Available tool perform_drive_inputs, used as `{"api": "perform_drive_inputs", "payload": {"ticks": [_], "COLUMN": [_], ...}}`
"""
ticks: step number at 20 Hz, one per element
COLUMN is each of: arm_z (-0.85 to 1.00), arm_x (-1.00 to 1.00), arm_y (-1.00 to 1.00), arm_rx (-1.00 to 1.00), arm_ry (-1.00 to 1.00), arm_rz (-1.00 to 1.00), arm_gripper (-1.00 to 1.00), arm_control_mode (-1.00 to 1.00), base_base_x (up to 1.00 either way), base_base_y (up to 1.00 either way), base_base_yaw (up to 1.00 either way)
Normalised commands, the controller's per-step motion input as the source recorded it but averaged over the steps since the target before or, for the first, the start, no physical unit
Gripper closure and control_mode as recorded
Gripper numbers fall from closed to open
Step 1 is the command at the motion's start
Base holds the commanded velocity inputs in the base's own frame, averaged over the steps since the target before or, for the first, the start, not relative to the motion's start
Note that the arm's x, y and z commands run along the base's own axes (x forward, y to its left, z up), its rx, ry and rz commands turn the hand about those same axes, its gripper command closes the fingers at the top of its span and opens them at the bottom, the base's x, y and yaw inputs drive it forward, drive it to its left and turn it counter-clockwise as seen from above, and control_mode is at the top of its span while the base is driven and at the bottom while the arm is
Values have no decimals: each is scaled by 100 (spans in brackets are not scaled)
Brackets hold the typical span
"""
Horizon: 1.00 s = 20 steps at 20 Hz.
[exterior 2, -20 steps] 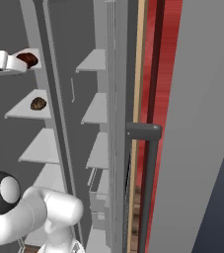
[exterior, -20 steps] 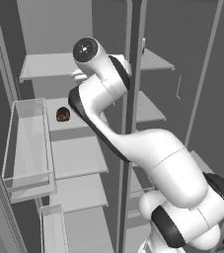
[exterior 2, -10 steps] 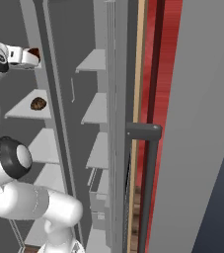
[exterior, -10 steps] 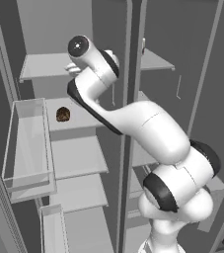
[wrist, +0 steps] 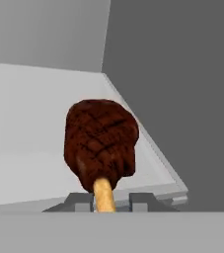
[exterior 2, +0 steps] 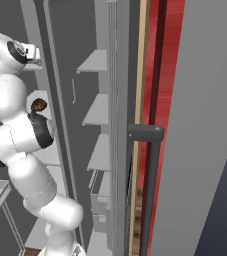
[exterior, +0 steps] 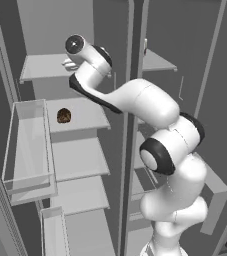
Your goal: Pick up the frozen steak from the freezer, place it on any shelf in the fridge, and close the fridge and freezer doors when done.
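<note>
Steak at top fridge shelf, in claw
Frozen steak [wrist: 101,146]: dark red-brown, cross-hatched lump on a pale tan bone; gripper [wrist: 111,201] clenches that bone, meat just ahead, near the right front corner of the flat pale grey shelf [wrist: 29,148].

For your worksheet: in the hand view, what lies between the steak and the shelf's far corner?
Nothing: in the hand view, bare pale shelf runs from the steak, whose bone sits between the gripper fingertips, to the corner.

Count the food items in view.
2. The frozen steak is at the gripper tips over a shelf; a round brown item lies one shelf lower. Others may be hidden.
</note>
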Motion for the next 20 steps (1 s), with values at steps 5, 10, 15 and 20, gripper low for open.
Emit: {"api": "perform_drive_inputs", "payload": {"ticks": [5,10,15,20], "arm_z": [0,0,0,0], "arm_x": [28,-56,-100,-100], "arm_y": [22,14,0,0], "arm_rx": [0,0,1,3], "arm_ry": [0,0,0,0], "arm_rz": [0,0,0,0], "arm_gripper": [-100,-100,-100,-100], "arm_control_mode": [-100,-100,-100,-100], "base_base_x": [0,0,0,0], "base_base_y": [0,0,0,0], "base_base_yaw": [0,0,0,0]}}
